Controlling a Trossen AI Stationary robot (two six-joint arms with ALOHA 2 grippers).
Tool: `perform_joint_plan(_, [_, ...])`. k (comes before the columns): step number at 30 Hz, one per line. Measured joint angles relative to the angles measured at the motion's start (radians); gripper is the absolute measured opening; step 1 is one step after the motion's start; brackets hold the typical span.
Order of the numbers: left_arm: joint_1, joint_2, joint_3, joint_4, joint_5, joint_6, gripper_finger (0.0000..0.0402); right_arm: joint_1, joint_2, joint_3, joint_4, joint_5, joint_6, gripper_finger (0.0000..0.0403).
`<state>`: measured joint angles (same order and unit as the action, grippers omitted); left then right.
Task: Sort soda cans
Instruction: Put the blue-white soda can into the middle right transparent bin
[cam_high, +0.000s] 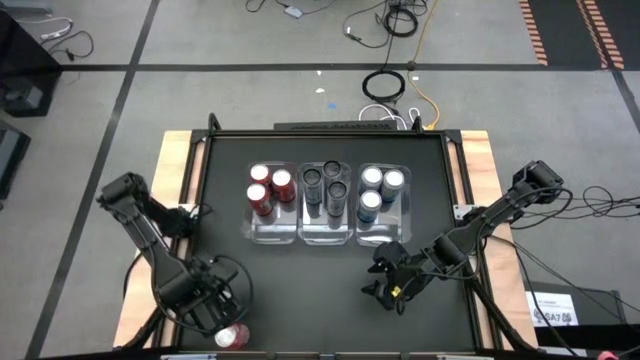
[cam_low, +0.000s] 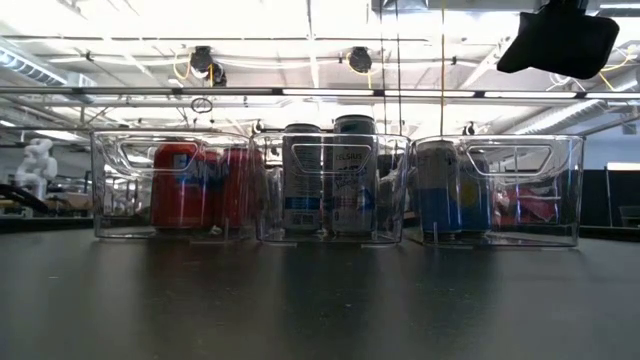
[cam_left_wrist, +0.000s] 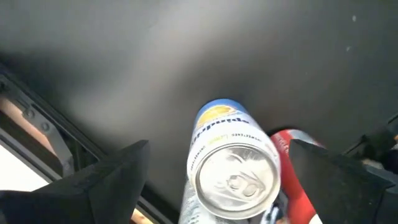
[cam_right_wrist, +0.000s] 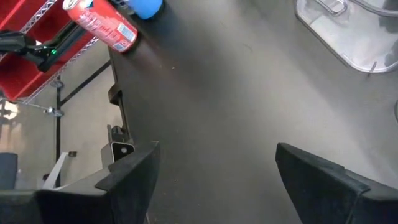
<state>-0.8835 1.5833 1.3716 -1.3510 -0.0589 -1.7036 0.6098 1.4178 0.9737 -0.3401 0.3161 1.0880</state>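
Three clear bins stand side by side mid-table: red soda cans (cam_high: 268, 190) in the left one, dark cans (cam_high: 325, 188) in the middle one, silver-blue cans (cam_high: 378, 190) in the right one. Near the table's near-left corner, a silver-blue can (cam_left_wrist: 231, 171) shows its silver top to the left wrist view, with a red can (cam_left_wrist: 293, 163) beside it. That red can (cam_high: 232, 336) stands upright. My left gripper (cam_left_wrist: 219, 149) hovers open over the silver-blue can, one finger on either side and apart from it. My right gripper (cam_right_wrist: 217, 148) is open above bare table near the bins' right.
The bins (cam_low: 335, 190) sit in a row across the table's middle, the right bin's corner (cam_right_wrist: 348, 31) close to my right gripper (cam_high: 383, 282). The black tabletop (cam_high: 310, 290) lies between the two grippers. A raised rim (cam_high: 200, 180) runs along the table's left edge.
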Motion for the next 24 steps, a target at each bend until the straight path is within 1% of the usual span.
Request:
perform_joint_plan(6, [-0.003,0.014,0.0,0.002,0.003,0.061,0.0393,0.0,0.0,0.0,0.0,0.0,0.018,0.0311])
perform_joint_plan(24, [-0.003,0.014,-0.008,0.032,0.002,0.06,0.0393,-0.001,0.0,0.0,0.0,0.002,0.018,0.0311])
